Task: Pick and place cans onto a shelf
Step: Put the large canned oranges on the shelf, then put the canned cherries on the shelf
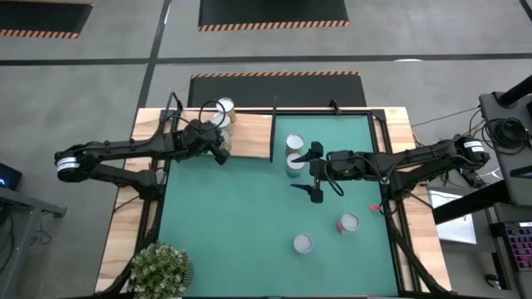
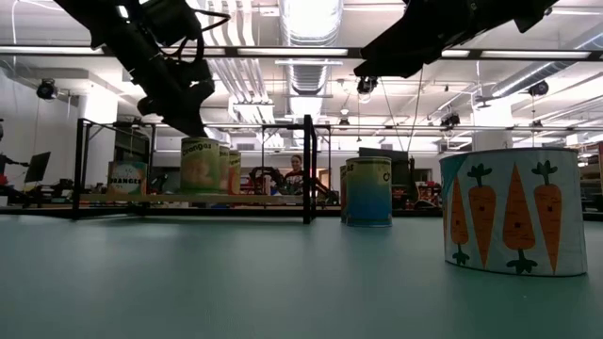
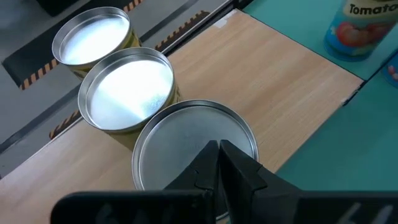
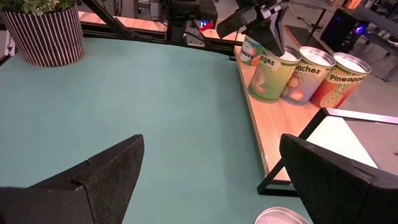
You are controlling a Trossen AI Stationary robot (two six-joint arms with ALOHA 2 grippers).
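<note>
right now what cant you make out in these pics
- Left hand: its own fingers cover part of the nearest can, so any contact is unclear.
- Can under the right hand: cut off by the right wrist picture's edge.
- High view: labels of cans on the shelf too small.

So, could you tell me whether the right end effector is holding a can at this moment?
No: the right end effector stands open and empty over the green mat, beside two cans.
</note>
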